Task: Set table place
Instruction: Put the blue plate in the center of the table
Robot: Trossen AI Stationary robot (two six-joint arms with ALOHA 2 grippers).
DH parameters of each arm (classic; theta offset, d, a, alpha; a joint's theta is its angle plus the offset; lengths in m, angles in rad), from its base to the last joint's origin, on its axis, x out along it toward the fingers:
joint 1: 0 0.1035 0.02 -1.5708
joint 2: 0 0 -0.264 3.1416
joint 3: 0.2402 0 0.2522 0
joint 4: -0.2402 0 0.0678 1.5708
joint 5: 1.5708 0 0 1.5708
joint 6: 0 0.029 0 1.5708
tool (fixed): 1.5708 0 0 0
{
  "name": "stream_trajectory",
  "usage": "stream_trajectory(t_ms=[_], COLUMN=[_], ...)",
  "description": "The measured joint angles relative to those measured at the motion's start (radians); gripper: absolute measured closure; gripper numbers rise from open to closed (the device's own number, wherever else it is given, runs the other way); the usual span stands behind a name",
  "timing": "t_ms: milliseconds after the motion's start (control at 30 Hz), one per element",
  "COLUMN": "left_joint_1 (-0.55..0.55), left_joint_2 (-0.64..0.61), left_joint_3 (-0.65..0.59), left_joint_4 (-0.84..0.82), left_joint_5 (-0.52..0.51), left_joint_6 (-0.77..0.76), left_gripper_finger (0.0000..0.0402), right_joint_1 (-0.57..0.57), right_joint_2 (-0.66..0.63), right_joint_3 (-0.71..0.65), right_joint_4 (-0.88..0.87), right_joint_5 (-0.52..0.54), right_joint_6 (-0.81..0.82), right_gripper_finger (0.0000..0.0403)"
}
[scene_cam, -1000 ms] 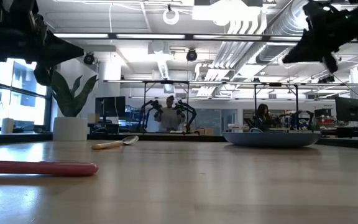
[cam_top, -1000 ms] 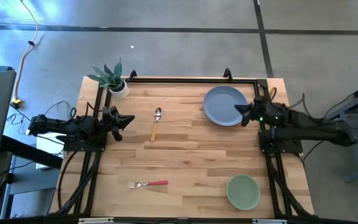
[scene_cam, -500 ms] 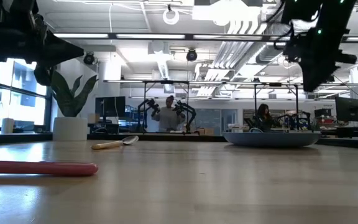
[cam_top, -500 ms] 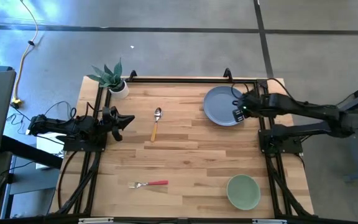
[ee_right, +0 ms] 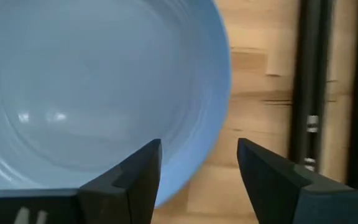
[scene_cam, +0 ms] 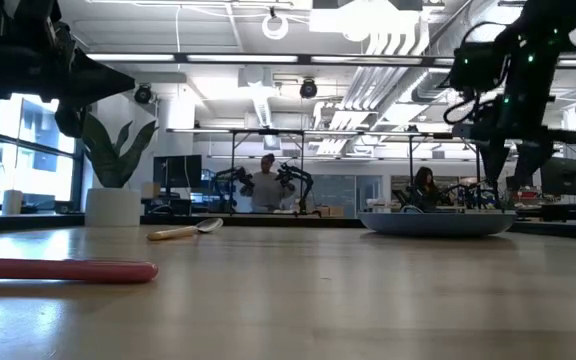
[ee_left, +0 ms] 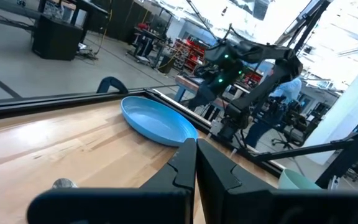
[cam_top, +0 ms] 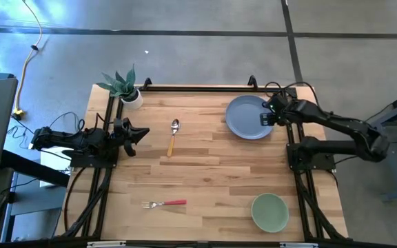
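Note:
A blue plate (cam_top: 247, 117) lies flat at the far right of the table (cam_top: 205, 172). My right gripper (cam_top: 266, 116) hangs open just over the plate's right rim (ee_right: 219, 124), fingers pointing down, one over the plate and one over the bare wood, touching nothing. In the low view the right gripper (scene_cam: 513, 175) stands a little above the plate (scene_cam: 436, 222). My left gripper (cam_top: 142, 132) waits shut at the table's left edge, clear of everything; in its own wrist view the left gripper (ee_left: 194, 168) faces the plate (ee_left: 157, 119).
A spoon (cam_top: 174, 136) with a yellow handle lies left of centre. A fork (cam_top: 164, 203) with a red handle lies near the front edge. A green bowl (cam_top: 269, 211) sits at the front right. A potted plant (cam_top: 124, 88) stands at the far left corner.
My right gripper has stayed near the plate's right rim. It has tipped to point down, come lower, and opened from shut. The plate has stayed where it was.

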Motion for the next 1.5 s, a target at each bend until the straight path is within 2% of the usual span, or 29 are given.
stream_trajectory(t_ms=[133, 267, 633, 867, 1000, 1200, 1500], left_joint_1=[0.000, 0.000, 0.000, 0.000, 0.000, 0.000, 0.000], left_joint_2=[0.000, 0.000, 0.000, 0.000, 0.000, 0.000, 0.000], left_joint_3=[0.000, 0.000, 0.000, 0.000, 0.000, 0.000, 0.000], left_joint_4=[0.000, 0.000, 0.000, 0.000, 0.000, 0.000, 0.000], left_joint_5=[0.000, 0.000, 0.000, 0.000, 0.000, 0.000, 0.000], left_joint_6=[0.007, 0.011, 0.013, 0.008, 0.006, 0.006, 0.005], left_gripper_finger=[0.0401, 0.0401, 0.0401, 0.0401, 0.0401, 0.0401, 0.0401], right_joint_1=[-0.059, -0.101, -0.160, -0.165, -0.165, -0.166, -0.161], right_joint_2=[0.000, 0.022, 0.164, 0.249, 0.261, 0.258, 0.223], right_joint_3=[-0.069, -0.107, -0.114, -0.114, -0.114, -0.112, -0.064], right_joint_4=[0.118, 0.155, 0.276, 0.285, 0.298, 0.339, 0.345], right_joint_5=[-0.029, -0.043, -0.076, -0.091, -0.090, -0.098, -0.199], right_joint_6=[-0.014, -0.033, -0.096, -0.109, -0.110, -0.108, -0.104], right_gripper_finger=[0.0206, 0.0219, 0.0226, 0.0231, 0.0273, 0.0386, 0.0402])
